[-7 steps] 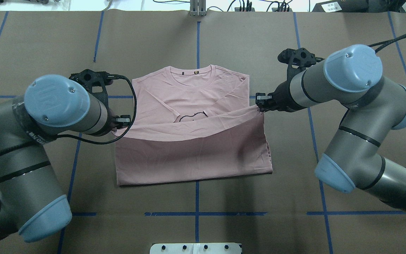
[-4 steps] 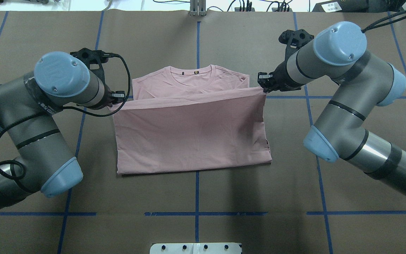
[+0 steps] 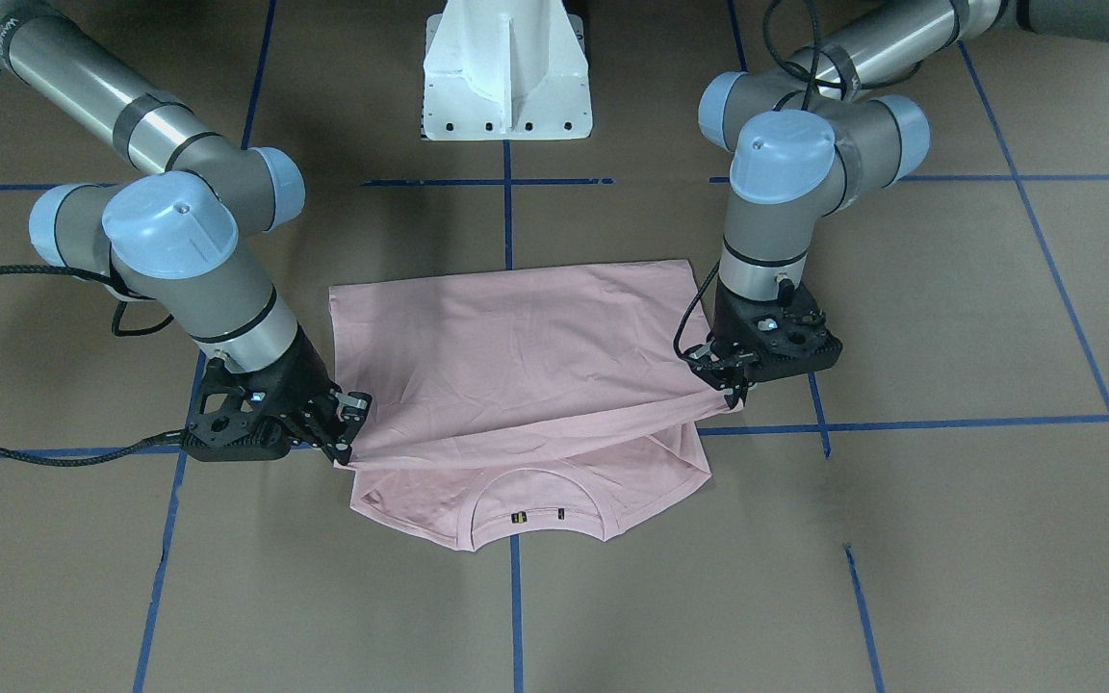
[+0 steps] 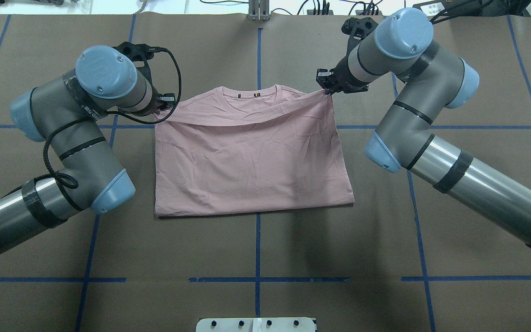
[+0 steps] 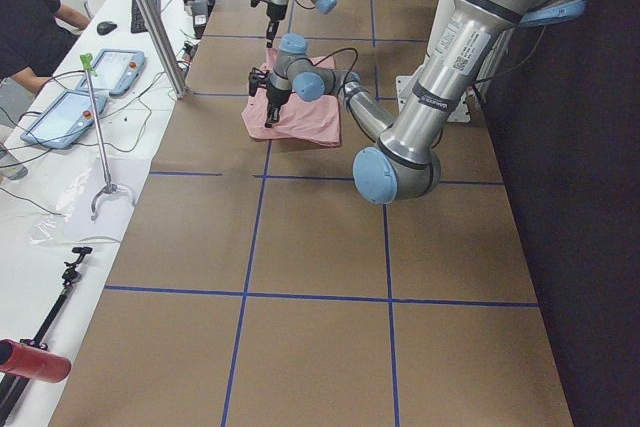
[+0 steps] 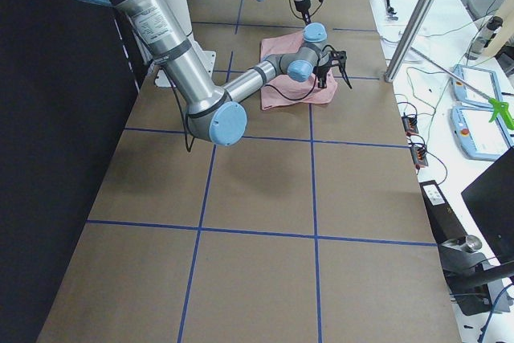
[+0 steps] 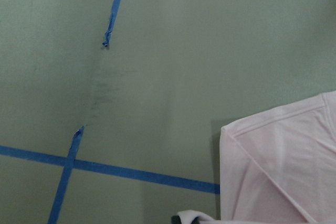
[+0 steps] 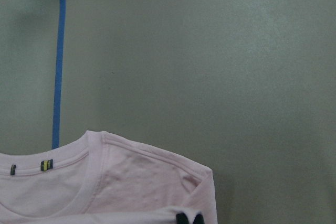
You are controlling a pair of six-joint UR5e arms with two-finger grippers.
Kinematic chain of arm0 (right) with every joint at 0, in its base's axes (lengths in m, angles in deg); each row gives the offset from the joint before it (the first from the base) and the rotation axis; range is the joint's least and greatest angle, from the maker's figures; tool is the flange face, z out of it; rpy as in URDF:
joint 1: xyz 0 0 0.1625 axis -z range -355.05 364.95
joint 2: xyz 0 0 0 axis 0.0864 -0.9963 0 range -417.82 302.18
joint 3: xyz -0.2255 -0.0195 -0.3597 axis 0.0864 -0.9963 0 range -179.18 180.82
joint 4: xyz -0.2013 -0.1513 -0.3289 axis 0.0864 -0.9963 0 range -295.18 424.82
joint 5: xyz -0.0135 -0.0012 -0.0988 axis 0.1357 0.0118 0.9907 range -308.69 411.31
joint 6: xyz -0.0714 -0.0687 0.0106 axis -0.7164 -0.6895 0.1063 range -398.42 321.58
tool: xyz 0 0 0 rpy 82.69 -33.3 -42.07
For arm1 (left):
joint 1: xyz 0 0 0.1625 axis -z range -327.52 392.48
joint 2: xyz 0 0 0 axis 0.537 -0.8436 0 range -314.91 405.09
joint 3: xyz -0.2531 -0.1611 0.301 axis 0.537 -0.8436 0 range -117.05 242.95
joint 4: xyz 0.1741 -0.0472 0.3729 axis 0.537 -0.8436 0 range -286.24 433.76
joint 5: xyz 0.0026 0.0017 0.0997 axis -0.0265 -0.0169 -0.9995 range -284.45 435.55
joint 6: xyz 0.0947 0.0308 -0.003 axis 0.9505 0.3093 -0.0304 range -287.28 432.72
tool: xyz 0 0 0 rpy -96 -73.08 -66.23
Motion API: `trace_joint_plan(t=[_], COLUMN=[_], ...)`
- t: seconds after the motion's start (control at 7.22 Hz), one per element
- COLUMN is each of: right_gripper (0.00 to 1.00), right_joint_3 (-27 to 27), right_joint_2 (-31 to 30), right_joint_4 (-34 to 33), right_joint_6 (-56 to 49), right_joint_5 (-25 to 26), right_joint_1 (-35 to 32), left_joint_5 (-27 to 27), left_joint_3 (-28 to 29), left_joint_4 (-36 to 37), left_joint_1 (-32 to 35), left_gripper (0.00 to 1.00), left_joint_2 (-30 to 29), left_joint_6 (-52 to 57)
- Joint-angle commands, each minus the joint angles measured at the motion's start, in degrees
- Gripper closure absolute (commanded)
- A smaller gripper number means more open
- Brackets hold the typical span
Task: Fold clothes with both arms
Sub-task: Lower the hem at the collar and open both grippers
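While both jaws grip its hem (image 4: 247, 123), the T-shirt (image 4: 251, 161) lies crosswise — collar (image 4: 252, 94) at its far edge.

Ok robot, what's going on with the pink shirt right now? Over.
Left gripper and right gripper shut on T-shirt corners. Top layer drawn up near collar. Nothing seen in the way.

It was a robotics lab: two robot arms (image 4: 67, 120) over a tape-gridded table (image 4: 293, 251), teach pendants (image 5: 62, 117) beside a seated operator (image 5: 28, 17).
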Motion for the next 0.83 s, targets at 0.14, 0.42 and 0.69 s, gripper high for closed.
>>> trace_joint_plan(t=[0.14, 0.42, 0.69], right_gripper=[1.0, 1.0, 1.0], right_joint_3=[-2.5, -2.6, -2.8], right_joint_2=[1.2, 1.1, 1.2], right_joint_4=[0.6, 0.6, 0.6], right_joint_6=[-0.2, -0.2, -0.2], right_joint_5=[0.2, 0.2, 0.2], right_joint_1=[0.0, -0.3, -0.3], left_joint_5=[0.0, -0.1, 0.0], left_joint_3=[2.6, 2.8, 3.2], left_joint_4=[-1.6, -1.6, -1.7], left_joint_1=[0.0, 0.1, 0.0], left_gripper=[1.0, 1.0, 1.0], left_joint_2=[-0.7, -0.6, -0.9], left_joint_6=[0.1, 0.2, 0.1])
